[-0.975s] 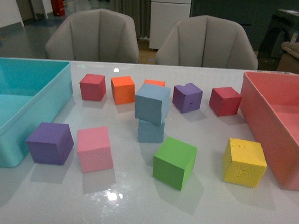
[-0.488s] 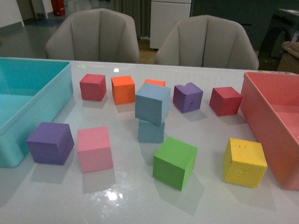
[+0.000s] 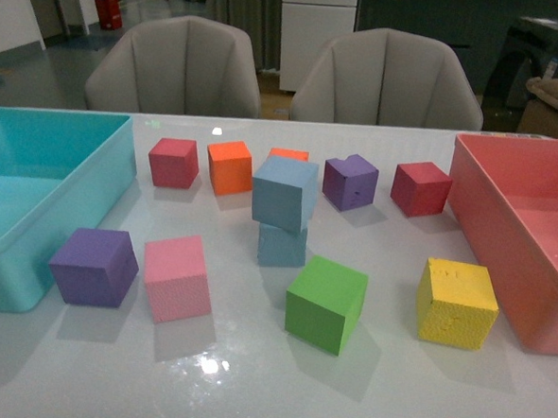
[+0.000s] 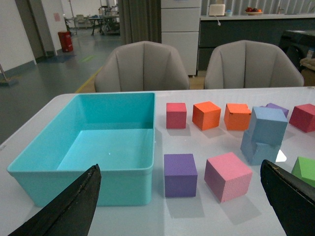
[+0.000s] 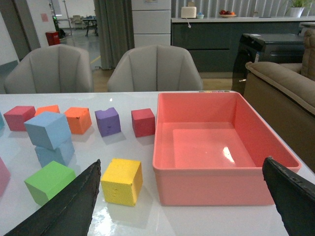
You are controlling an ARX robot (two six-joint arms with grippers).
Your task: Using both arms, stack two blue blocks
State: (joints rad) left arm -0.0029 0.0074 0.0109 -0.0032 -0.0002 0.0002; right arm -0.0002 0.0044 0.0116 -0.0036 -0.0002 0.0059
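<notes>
On the white bench (image 3: 267,398), one blue block (image 3: 285,192) sits skewed on top of the other blue block (image 3: 282,245), its corners overhanging. Around the stack lie a green cube (image 3: 326,303), a pink cube (image 3: 176,278), a yellow cube (image 3: 456,302) and a purple cube (image 3: 94,267), with red, orange and purple cubes in a row behind. A turquoise bin (image 3: 42,204) stands at the left edge and a pink bin (image 3: 524,233) at the right.

Upper blue block (image 3: 285,192) resting skewed and overhanging on lower blue block (image 3: 282,245), mid-table, pale dusty-blue foam cubes
</notes>
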